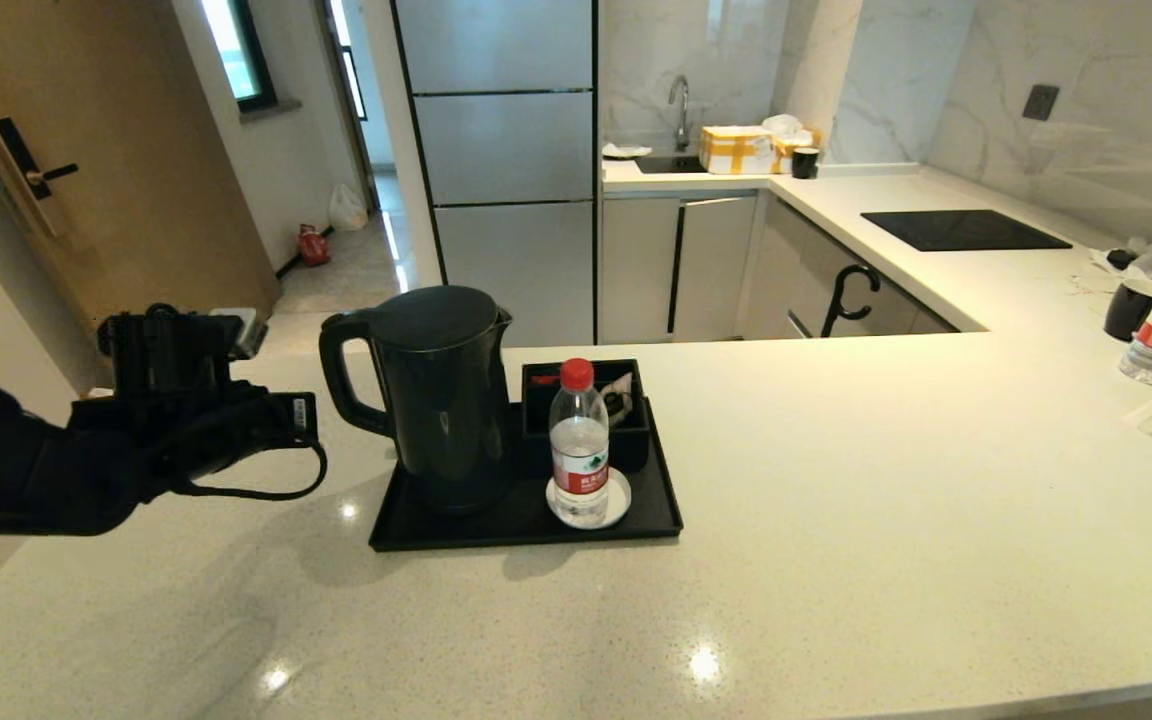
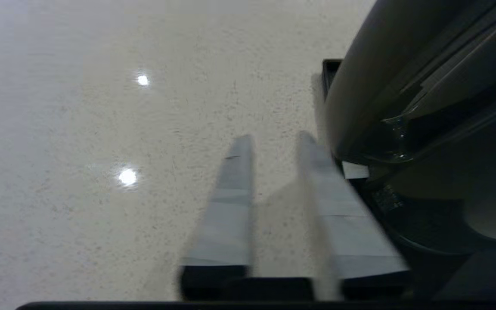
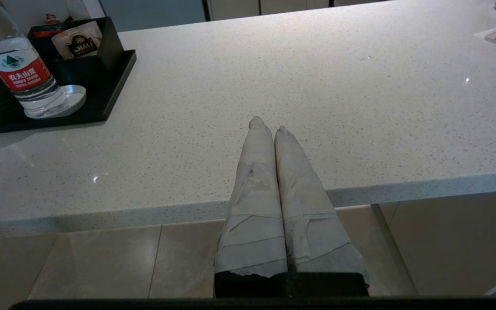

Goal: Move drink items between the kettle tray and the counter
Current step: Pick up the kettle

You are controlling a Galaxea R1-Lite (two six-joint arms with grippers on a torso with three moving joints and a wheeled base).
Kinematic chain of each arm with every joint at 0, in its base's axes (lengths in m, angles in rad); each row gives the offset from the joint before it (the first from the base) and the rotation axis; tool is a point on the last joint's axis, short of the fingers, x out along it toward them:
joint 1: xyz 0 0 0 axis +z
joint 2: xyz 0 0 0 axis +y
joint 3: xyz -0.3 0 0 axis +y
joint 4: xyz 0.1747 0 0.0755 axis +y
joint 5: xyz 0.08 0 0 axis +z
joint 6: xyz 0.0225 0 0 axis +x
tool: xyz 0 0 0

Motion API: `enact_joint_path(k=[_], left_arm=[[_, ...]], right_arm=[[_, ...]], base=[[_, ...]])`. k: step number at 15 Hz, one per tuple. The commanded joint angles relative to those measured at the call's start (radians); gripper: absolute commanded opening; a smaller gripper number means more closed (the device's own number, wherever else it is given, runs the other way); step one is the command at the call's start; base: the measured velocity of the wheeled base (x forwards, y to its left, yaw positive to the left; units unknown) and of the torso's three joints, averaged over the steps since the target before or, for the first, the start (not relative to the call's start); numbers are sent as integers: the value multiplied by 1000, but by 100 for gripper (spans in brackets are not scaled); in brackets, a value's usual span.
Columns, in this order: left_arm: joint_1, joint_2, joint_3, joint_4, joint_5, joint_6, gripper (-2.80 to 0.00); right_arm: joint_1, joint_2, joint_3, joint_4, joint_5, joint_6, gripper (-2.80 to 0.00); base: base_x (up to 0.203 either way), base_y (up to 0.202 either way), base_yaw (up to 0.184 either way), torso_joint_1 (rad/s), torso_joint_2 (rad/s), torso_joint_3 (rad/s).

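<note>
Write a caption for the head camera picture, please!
Left gripper nears the kettle beside the bottle on the tray.

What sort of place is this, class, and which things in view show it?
Probably a small apartment or hotel-suite kitchen: a stone counter with a black hob, a sink tap, and a tall fridge. A kettle stands on a tray.

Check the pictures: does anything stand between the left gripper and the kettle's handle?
Nothing visible does. The left gripper, fingers apart, hangs over bare counter just left of the kettle, whose handle faces it on the tray.
</note>
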Motion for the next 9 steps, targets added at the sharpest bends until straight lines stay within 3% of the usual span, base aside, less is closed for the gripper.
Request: enact_joint_path(k=[1,9], left_arm=[[-5,34,-20,-2,1,1,0],[-49,70,-95,0,40,-6,0]], right_arm=[[1,2,0,0,0,0,-280],[-1,0,0,0,-2,0,-280]], base=[[0,0,0,0,0,0],[0,0,0,0,0,0]])
